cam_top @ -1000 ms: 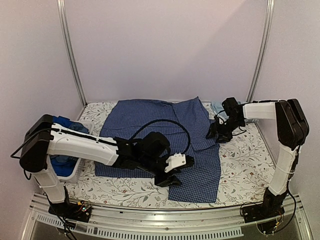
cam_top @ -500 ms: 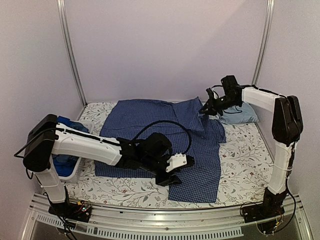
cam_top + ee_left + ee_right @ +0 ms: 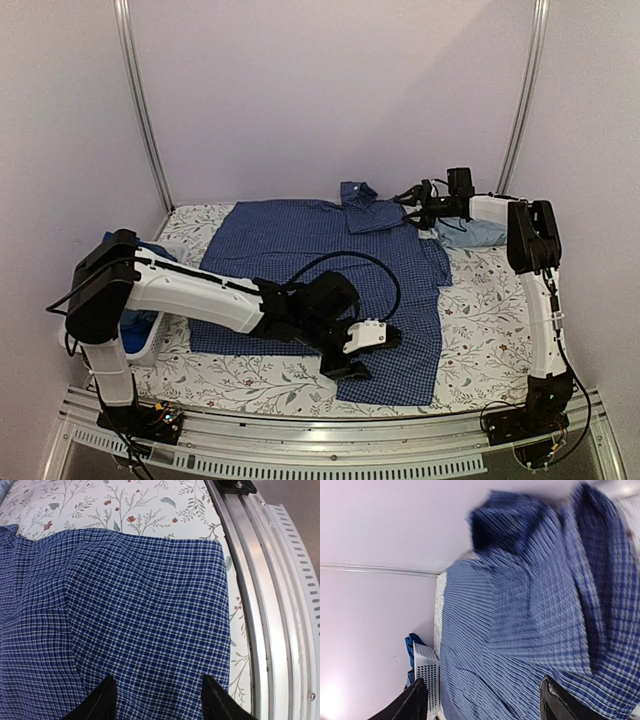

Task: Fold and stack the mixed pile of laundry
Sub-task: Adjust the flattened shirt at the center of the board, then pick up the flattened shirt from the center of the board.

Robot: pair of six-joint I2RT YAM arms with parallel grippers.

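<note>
The dark blue small-check shirt lies spread across the table. One bunched part of it stands up at the back edge. My right gripper hovers just right of that bunch, jaws wide apart and empty; in its wrist view the shirt is blurred beyond the fingers. My left gripper sits low over the shirt's near hem, open, with cloth beneath and nothing pinched. A folded light-blue shirt rests at the back right.
A white plastic basket holding bright blue cloth stands at the left edge, behind my left arm; it also shows in the right wrist view. The table's metal front rail runs close beside the shirt's hem.
My right arm swung from the table's right side to the back, carried part of the checked shirt up and let it go. My left gripper slid slightly toward the near right.
</note>
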